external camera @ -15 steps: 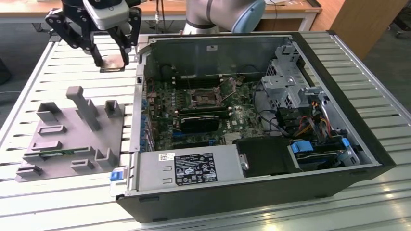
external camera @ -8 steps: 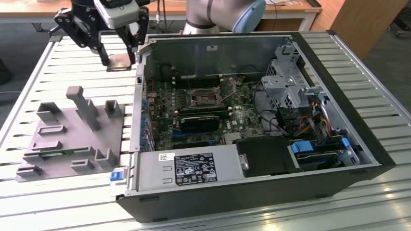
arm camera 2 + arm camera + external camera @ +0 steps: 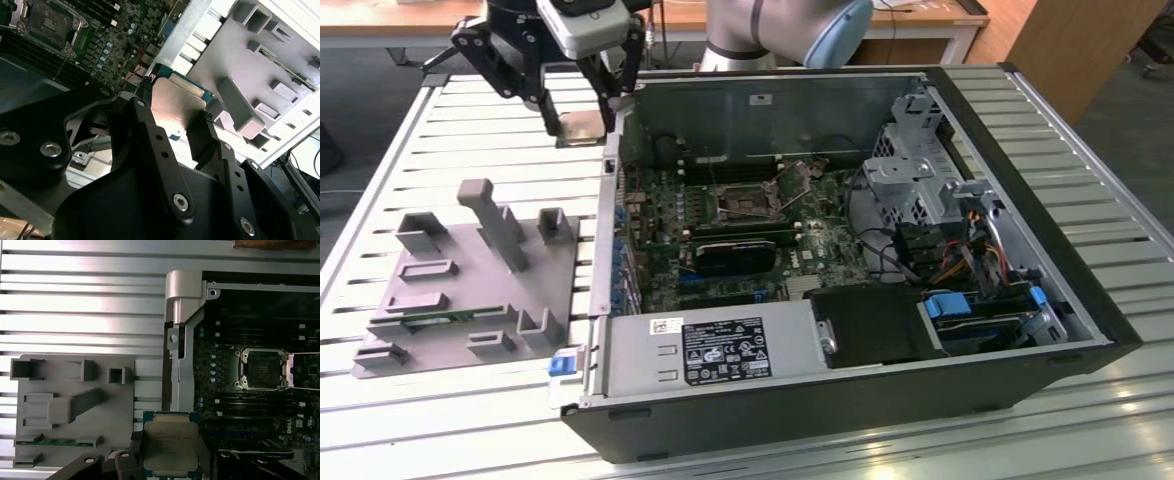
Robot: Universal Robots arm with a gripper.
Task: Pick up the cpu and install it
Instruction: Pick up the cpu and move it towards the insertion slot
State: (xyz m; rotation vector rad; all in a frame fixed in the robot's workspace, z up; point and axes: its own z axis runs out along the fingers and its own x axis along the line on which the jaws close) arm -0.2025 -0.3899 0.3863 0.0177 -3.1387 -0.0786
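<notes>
The cpu (image 3: 583, 128) is a flat square chip with a shiny metal top, held in the air between my gripper's (image 3: 584, 122) two black fingers. It hangs above the slatted table just outside the open computer case's wall (image 3: 616, 170), at the exterior view's upper left. In the first wrist view the cpu (image 3: 171, 444) shows its silver lid and green rim, beside the case's edge. In the second wrist view the cpu (image 3: 176, 102) sits clamped between the fingers (image 3: 146, 131). The motherboard socket (image 3: 747, 205) (image 3: 261, 369) lies open inside the case, its lid raised.
A grey plastic fixture (image 3: 467, 285) (image 3: 75, 405) with upright blocks lies on the table at the exterior view's left. The case holds a drive cage (image 3: 914, 150), cables (image 3: 961, 250) and a power supply (image 3: 707, 350). The arm's base (image 3: 774, 30) stands behind the case.
</notes>
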